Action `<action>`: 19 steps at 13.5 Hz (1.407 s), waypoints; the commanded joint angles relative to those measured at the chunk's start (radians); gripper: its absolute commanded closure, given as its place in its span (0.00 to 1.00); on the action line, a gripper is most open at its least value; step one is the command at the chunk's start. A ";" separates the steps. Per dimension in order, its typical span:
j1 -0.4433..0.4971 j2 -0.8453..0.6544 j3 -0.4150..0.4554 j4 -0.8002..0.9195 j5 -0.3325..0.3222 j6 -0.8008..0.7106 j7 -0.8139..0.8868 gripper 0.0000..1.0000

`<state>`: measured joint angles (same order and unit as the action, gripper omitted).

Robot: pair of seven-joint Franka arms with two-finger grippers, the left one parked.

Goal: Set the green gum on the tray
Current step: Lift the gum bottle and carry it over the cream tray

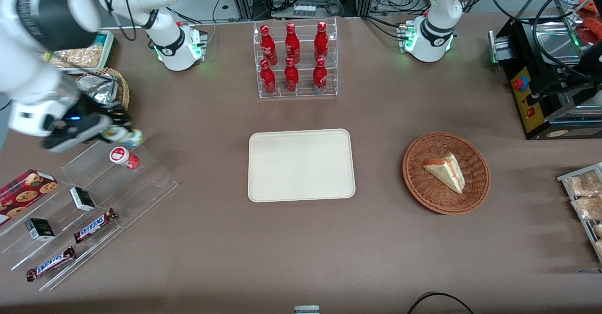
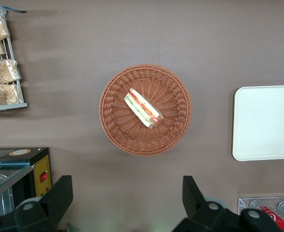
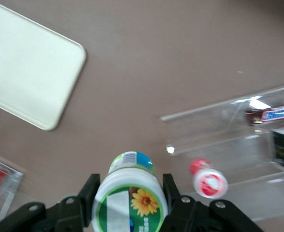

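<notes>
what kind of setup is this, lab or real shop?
Probably a lab mock-up of a snack shop. A clear rack of red soda bottles, Snickers bars on a stepped acrylic rack and a sandwich in a wicker basket lie around the tray. The gripper holds the green gum above the table.

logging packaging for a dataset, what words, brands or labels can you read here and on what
"SNICKERS": bar on the clear stepped rack.
"SNICKERS": second bar, nearer the front camera.
Green gum, held in the gripper above the rack's upper step: sunflower picture; print unreadable.
Red-lidded bottle: lid marking unreadable.
Red bottles: script too small.
Cookie box, dark boxes: unreadable.
</notes>
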<state>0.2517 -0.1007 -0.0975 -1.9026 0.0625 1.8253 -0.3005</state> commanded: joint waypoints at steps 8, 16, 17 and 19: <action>0.458 0.324 -0.014 0.124 -0.001 0.213 0.722 1.00; 0.627 0.620 -0.016 0.232 -0.109 0.435 1.072 1.00; 0.633 0.646 -0.016 0.232 -0.109 0.460 1.092 1.00; 0.635 0.686 -0.016 0.232 -0.109 0.509 1.110 1.00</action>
<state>0.8753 0.5393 -0.1026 -1.7076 -0.0268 2.3035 0.7670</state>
